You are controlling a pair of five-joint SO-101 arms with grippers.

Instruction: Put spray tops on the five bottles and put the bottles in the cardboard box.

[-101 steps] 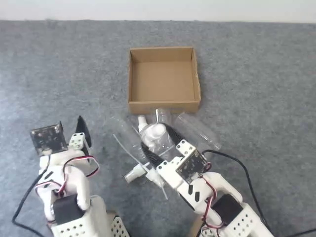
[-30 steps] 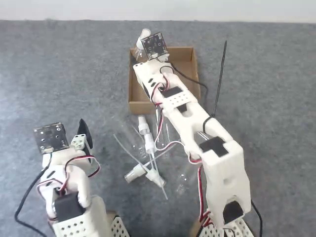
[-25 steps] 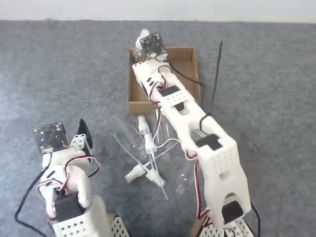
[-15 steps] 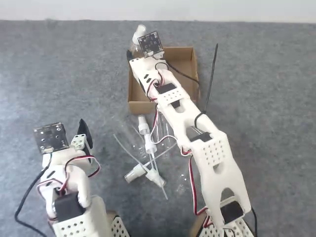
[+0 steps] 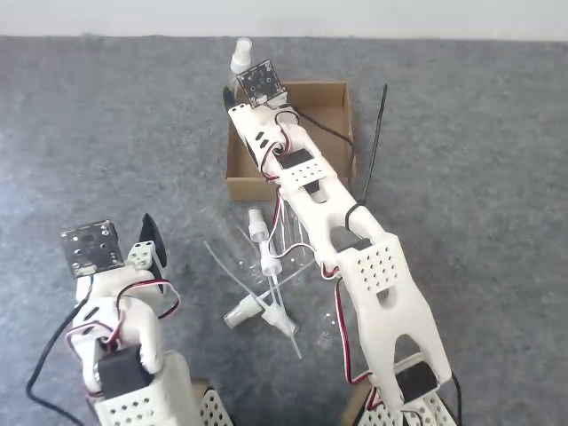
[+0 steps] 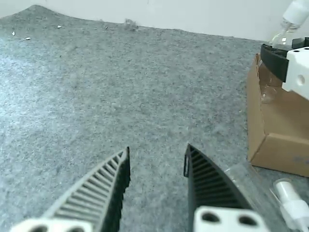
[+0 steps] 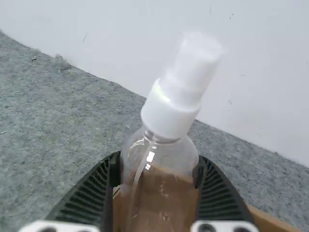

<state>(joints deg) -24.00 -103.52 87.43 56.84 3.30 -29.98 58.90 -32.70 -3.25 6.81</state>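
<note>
The right pincer (image 7: 158, 168) grips a capped bottle (image 7: 170, 113) upright, the box (image 5: 330, 111) just beneath for lowering in, while the left pincer (image 6: 157, 162) stands partly open.

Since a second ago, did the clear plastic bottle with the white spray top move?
Yes. The bottle shifted left and farther away, toward the brown cardboard box's far-left corner.

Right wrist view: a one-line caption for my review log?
Right gripper shut on a clear bottle with white spray top, at the cardboard box.
</note>
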